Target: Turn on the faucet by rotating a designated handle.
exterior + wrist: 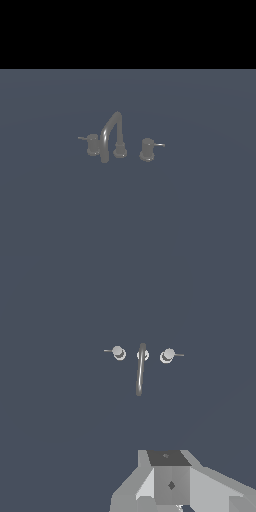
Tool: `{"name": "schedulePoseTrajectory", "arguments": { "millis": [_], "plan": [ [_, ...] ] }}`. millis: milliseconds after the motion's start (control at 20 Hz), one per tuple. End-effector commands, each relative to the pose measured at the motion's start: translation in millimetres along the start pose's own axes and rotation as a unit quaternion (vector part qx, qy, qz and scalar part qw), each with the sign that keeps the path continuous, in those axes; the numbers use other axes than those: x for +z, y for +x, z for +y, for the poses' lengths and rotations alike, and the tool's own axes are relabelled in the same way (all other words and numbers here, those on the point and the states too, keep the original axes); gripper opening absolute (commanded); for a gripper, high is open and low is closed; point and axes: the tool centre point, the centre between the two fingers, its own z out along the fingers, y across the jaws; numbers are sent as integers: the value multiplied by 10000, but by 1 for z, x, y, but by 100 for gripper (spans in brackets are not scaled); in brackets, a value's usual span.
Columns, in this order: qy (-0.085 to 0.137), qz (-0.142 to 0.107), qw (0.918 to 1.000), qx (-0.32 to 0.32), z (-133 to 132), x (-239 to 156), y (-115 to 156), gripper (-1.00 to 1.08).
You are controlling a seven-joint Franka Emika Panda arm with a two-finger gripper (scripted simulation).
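Gripper (172,491): only the gray housing showed in the wrist view; the fingertips lay outside the picture, so whether the jaws stood apart or together could not be told. It held nothing that could be seen.
Faucet (112,137): stood on the flat blue-gray floor (200,210), well ahead of and below the gripper, untouched.
Designated handle (93,144): short gray knob, upright, with a thin pale lever running level out toward the exterior view's left. In the wrist view (118,351) it sat well apart from the gripper, ahead of it and off to one side of the gripper's centre line.
Twin knob (147,149): on the far side of the spout from the target, its lever pointing the opposite way; not the one wanted.
Spout (140,370): arched between the two knobs, reaching toward the gripper.
Deciding relation: the lever's long axis lay across the gripper's line of approach; in my judgement the reach must go forward, down and sideways past the spout.
Exterior view: showed knob heights and the spout's arch, but no arm.
Wrist view: showed the layout from above and the gripper's bearing on it, but little height.
Progress: judged not begun.
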Motion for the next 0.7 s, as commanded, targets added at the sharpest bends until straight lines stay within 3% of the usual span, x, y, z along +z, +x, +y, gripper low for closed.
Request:
{"name": "schedulePoseTrajectory", "arguments": {
  "millis": [0,300,650],
  "plan": [
    [150,-81,9996,210,-6,10,12,-100],
    [522,-364,9936,936,-27,43,48,-100],
    [772,-738,9750,1949,-51,93,89,-100]
  ]
}}
